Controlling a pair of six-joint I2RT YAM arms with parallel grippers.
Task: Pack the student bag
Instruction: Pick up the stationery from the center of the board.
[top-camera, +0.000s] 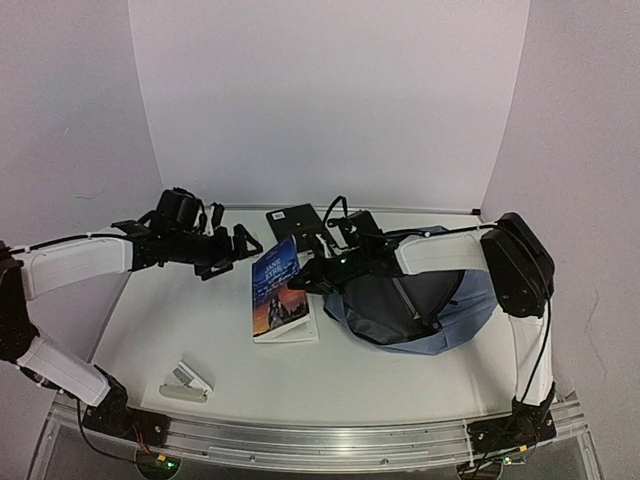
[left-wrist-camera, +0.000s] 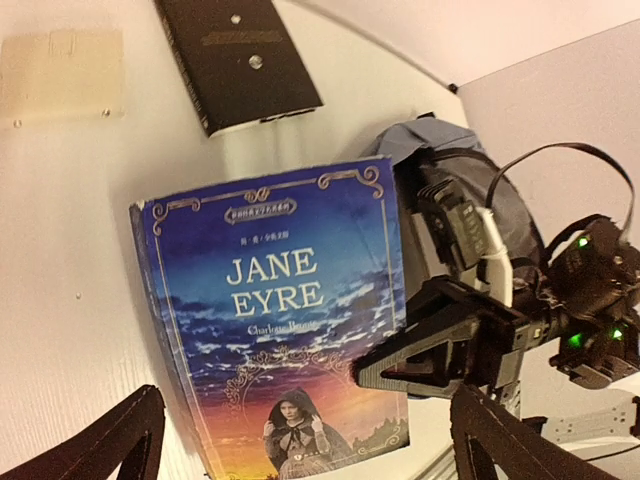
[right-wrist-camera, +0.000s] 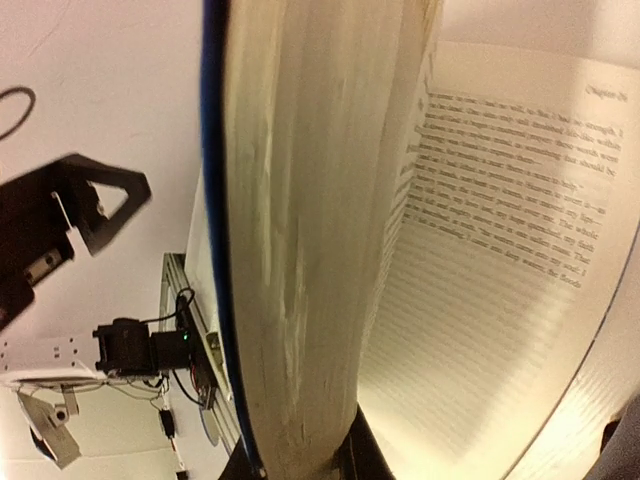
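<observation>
1. Down at the near L side of the table (top-camera: 200, 330) lies a small white & grey stapler (top-camera: 186, 382). It is by itself, well apart from the other stuff.
2. Next is the left gripper (top-camera: 240, 250). It hangs over the table, just L of the book. Its two fingers (left-wrist-camera: 120, 440) are spread wide w/ nothing btwn them. They touch nothing.
3. The book (top-camera: 278, 290) is in the middle of the table. The cover is blue w/ clouds & a lady in a hood, and it says "JANE EYRE". The L edge sits on the table. The R edge is tipped up a bit. From the R wrist cam you can see a fat bunch of pages, & one page w/ print lies open beside it.
4. A flat black thing (top-camera: 295, 217) lies on the table just behind the book, nr the back wall. Can't tell what it is.
5. The right gripper (top-camera: 303, 281) is at the R edge of the book. Its fingers are squeezed tight on the book there, pinching the bunch of pages.
6. The student bag (top-camera: 465, 305) lies flat on the R part of the table, just R of the book. It is blue-grey outside, dark grey in the middle, w/ a black zip line. The R arm reaches over the top of it.
</observation>
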